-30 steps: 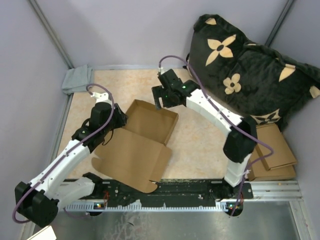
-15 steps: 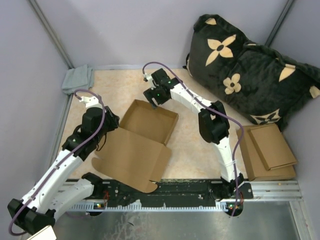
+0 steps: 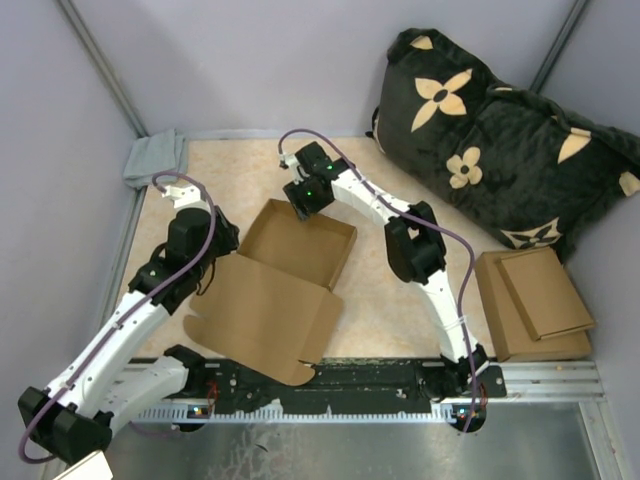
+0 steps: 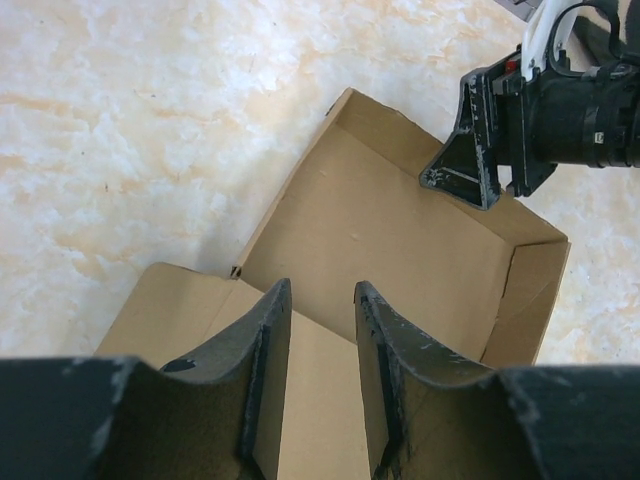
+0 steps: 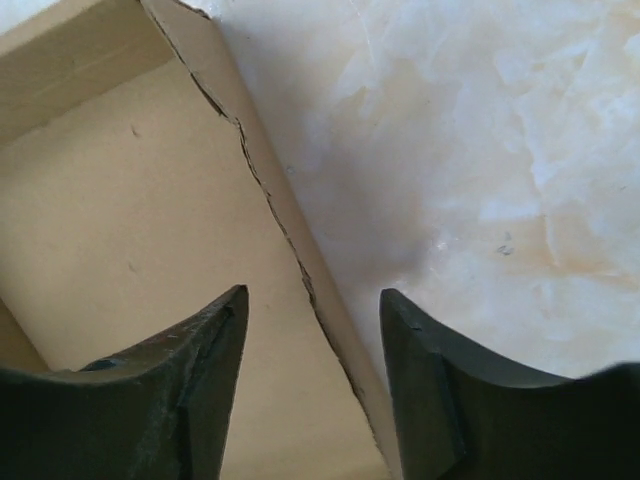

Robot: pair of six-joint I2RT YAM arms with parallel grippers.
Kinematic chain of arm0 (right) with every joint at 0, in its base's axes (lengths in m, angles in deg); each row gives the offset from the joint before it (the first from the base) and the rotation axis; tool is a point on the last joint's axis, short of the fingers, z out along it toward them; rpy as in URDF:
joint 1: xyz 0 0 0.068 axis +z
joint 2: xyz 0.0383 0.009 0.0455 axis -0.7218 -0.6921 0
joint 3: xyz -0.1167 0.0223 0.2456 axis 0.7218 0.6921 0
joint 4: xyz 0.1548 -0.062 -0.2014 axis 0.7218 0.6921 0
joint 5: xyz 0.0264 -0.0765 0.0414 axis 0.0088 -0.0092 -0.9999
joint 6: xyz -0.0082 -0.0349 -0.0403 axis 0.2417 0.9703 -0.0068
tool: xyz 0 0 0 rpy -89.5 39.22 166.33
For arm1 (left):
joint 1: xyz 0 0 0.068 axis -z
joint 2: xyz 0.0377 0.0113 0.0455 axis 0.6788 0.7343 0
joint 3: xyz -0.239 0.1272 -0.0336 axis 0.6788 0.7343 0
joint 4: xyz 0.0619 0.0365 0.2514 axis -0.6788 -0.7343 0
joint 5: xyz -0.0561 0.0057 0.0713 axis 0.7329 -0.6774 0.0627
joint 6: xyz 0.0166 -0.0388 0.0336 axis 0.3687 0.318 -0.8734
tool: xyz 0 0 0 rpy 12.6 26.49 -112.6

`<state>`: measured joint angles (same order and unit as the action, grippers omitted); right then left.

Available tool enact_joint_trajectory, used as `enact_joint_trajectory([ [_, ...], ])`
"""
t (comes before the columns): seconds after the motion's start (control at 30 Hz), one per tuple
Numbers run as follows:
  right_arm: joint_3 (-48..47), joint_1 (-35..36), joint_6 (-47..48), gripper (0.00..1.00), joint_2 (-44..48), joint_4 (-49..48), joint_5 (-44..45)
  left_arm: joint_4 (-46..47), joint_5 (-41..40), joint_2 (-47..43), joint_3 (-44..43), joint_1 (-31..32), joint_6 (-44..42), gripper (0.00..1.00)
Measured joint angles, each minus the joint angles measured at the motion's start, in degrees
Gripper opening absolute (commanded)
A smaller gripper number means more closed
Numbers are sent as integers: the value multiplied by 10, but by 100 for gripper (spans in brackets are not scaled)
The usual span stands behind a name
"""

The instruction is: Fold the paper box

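The paper box (image 3: 300,245) lies on the table's middle: a shallow brown tray with raised walls and a wide lid flap (image 3: 265,315) spread flat toward me. My right gripper (image 3: 300,207) is open and straddles the tray's far wall near its far left corner. In the right wrist view (image 5: 312,295) the wall's edge (image 5: 300,270) runs between the fingers. My left gripper (image 3: 218,265) is open and empty, above the lid's left side by the hinge. In the left wrist view (image 4: 320,290) the tray (image 4: 390,230) is ahead, with the right gripper (image 4: 470,170) at its far wall.
A black cushion with tan flowers (image 3: 490,130) fills the back right. Stacked thicker cardboard pieces (image 3: 535,300) lie at the right edge. A grey cloth (image 3: 155,158) sits in the back left corner. Purple walls enclose the table.
My right gripper has moved left along the tray's far wall toward its far left corner. My left gripper has shifted slightly left and back beside the lid. The box has stayed put.
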<state>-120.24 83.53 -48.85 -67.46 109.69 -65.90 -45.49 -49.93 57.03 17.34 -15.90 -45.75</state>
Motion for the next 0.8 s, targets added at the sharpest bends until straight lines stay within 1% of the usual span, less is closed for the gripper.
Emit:
enact_joint_trajectory([
  [0.07, -5, 2, -8, 16, -4, 5, 4, 7, 3, 10, 0, 0, -1, 38],
  [0.1, -10, 3, -14, 8, -7, 7, 10, 12, 5, 15, 0, 0, -2, 38],
  [0.13, -16, 4, -26, 3, -11, 10, 23, 16, 8, 19, 0, 0, -2, 38],
  [0.17, -22, 4, -31, 0, -14, 12, 33, 20, 10, 22, 0, 0, -3, 38],
  [0.33, -21, -2, -86, 0, -10, 25, 114, 35, 26, 36, -3, 0, -9, 38],
  [0.43, 25, -17, -138, 0, 20, 29, 168, 44, 38, 52, -7, 0, -9, 38],
  [0.53, 73, -47, -185, 0, 61, 47, 186, 53, 51, 66, -11, 0, -9, 38],
  [0.57, 87, -54, -195, 2, 75, 50, 184, 55, 54, 69, -11, 0, -9, 38],
  [0.63, 131, -67, -219, 23, 117, 60, 172, 58, 63, 76, -11, 0, -9, 38],
  [0.7, 175, -59, -242, 59, 160, 68, 148, 60, 69, 82, -12, 0, -9, 38],
  [0.73, 197, -46, -254, 64, 182, 73, 133, 62, 71, 84, -12, 0, -9, 38],
  [0.8, 228, -9, -277, 68, 213, 82, 107, 66, 75, 89, -12, 0, -9, 38],
])
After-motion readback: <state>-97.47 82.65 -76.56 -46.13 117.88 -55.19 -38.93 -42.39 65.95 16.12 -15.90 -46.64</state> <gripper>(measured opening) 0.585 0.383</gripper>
